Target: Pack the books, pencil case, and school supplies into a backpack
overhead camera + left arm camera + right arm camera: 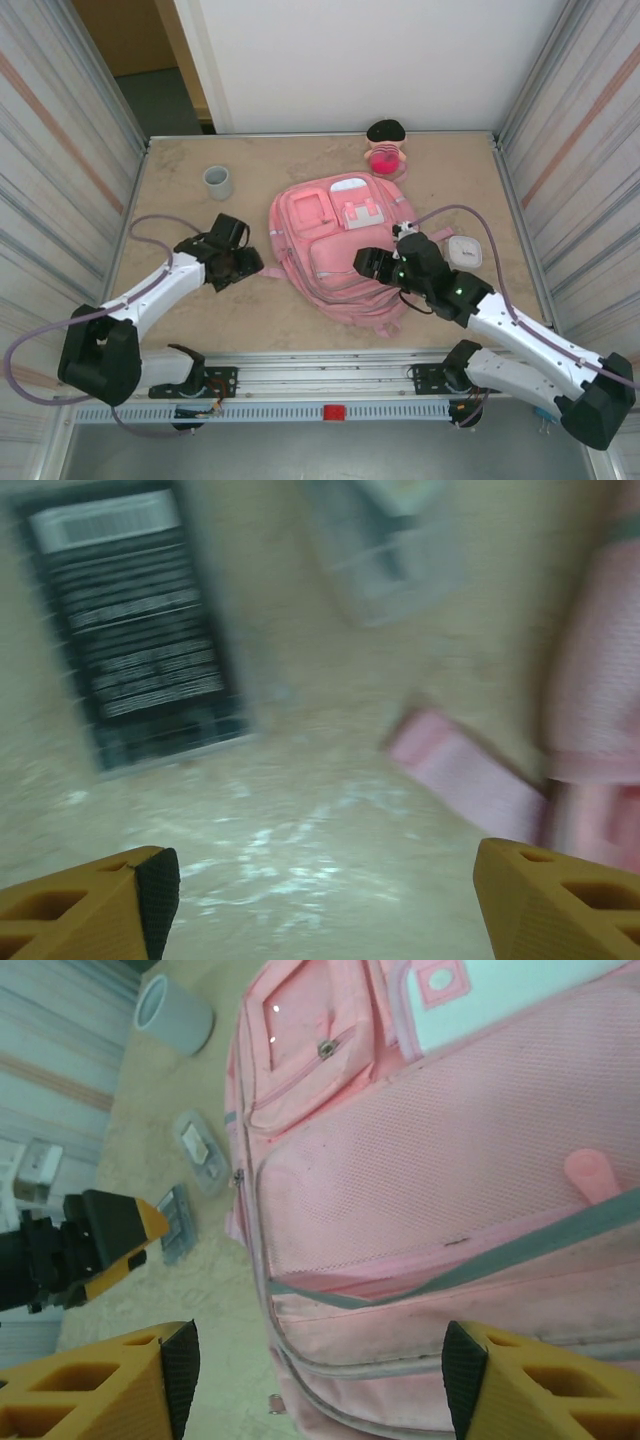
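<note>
**Book on the bench, backpack lying flat, both end effectors released**

The pink backpack (335, 245) lies flat in the middle of the bench (200, 320), with its front pockets facing up. In the right wrist view the zips that can be seen on these pockets look closed, so their contents cannot be seen.

The dark blue book (130, 630) lies flat on the bench to the left of the backpack and outside it. Its white label is on the cover, and the picture is blurred.

The left end effector (330, 905) is released, with its fingers wide apart over bare bench between the book and a pink strap (465, 775). The right end effector (320, 1380) is also released and holds nothing. It is over the near part of the backpack's front.

A grey cup (218, 181) stands far left, and its inside cannot be seen well. A small clear case (200, 1150) lies between the cup and the book. A small white case (463, 251) lies just to the right of the backpack.
</note>
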Tool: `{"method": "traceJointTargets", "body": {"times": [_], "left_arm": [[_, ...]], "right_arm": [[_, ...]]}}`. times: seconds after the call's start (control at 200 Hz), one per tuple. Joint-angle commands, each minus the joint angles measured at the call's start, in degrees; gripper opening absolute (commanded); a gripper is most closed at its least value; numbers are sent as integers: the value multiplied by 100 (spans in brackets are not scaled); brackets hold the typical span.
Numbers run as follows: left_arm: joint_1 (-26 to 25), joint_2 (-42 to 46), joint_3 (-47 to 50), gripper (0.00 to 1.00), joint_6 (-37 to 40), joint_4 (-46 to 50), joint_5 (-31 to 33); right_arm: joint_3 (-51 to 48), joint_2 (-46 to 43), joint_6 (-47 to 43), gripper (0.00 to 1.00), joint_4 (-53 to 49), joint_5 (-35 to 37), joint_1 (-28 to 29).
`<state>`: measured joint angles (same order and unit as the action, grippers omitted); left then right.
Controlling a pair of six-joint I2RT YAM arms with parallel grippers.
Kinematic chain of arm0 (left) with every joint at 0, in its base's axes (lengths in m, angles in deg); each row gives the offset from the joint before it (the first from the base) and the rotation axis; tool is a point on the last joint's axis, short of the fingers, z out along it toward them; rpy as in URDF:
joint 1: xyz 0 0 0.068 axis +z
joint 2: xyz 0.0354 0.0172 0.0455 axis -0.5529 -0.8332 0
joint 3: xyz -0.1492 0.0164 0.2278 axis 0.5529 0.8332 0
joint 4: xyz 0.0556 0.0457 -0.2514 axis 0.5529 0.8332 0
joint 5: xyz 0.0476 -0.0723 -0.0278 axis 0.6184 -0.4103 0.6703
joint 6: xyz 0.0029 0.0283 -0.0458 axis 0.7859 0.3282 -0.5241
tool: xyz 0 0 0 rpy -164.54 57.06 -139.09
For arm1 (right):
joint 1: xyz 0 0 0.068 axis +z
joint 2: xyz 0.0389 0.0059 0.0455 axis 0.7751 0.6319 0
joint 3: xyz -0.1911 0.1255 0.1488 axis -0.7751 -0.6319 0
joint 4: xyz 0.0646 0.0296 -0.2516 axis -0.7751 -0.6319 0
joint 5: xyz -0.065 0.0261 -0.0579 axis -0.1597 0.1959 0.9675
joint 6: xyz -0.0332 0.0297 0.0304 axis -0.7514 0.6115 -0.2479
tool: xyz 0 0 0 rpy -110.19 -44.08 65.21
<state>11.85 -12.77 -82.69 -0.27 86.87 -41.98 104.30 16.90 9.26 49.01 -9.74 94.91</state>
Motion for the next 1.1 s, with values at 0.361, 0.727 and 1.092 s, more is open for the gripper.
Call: {"method": "traceJointTargets", "body": {"times": [0.361, 0.727, 1.092], "left_arm": [[1124, -950, -387, 81, -259, 132, -19], [1288, -1771, -889, 76, -108, 49, 223], [1305, -2532, -1143, 52, 201, 128, 728]], "right_arm": [[339, 660, -233, 67, 337, -471, -181], [343, 876, -291, 68, 327, -729, -398], [318, 820, -367, 68, 250, -817, -534]]}}
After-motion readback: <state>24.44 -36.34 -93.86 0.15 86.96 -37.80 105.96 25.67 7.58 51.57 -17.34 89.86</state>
